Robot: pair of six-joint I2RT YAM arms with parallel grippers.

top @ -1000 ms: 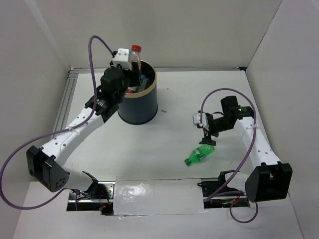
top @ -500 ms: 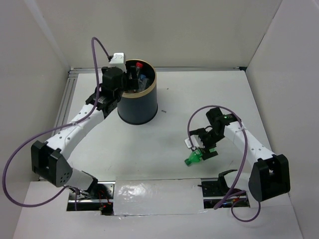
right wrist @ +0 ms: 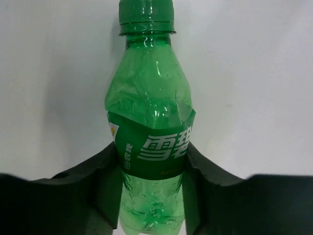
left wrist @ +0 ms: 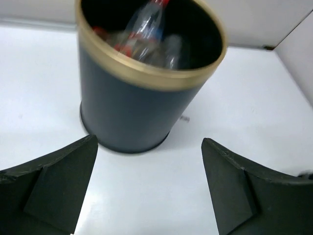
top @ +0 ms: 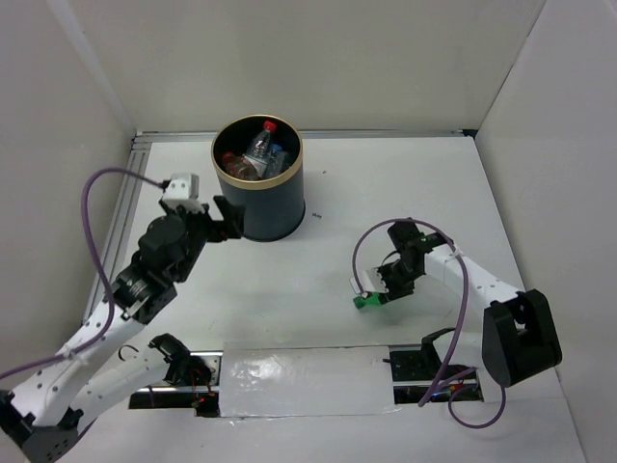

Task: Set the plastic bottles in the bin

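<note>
The dark bin (top: 268, 214) with a gold rim stands at the back left, and several plastic bottles (top: 260, 147) lie inside it, one with a red cap. My left gripper (top: 221, 222) hangs open just left of the bin's wall, holding nothing. In the left wrist view the bin (left wrist: 132, 112) fills the upper half beyond the open left gripper (left wrist: 149, 142), with bottles (left wrist: 146, 29) inside. My right gripper (top: 384, 289) is shut on a green bottle (top: 362, 302) lying on the table at the right. In the right wrist view the right gripper (right wrist: 150, 159) clamps the green bottle (right wrist: 149, 107) at its label.
A metal rail (top: 130, 203) runs along the left and back table edges. White walls close in on three sides. A silver taped strip (top: 304, 381) lies at the near edge between the arm bases. A small dark speck (top: 316, 216) sits right of the bin.
The left gripper opened over the bin, dropped a red-capped clear bottle in, then drew back toward me. The right gripper came down over the green bottle and shut on it.
</note>
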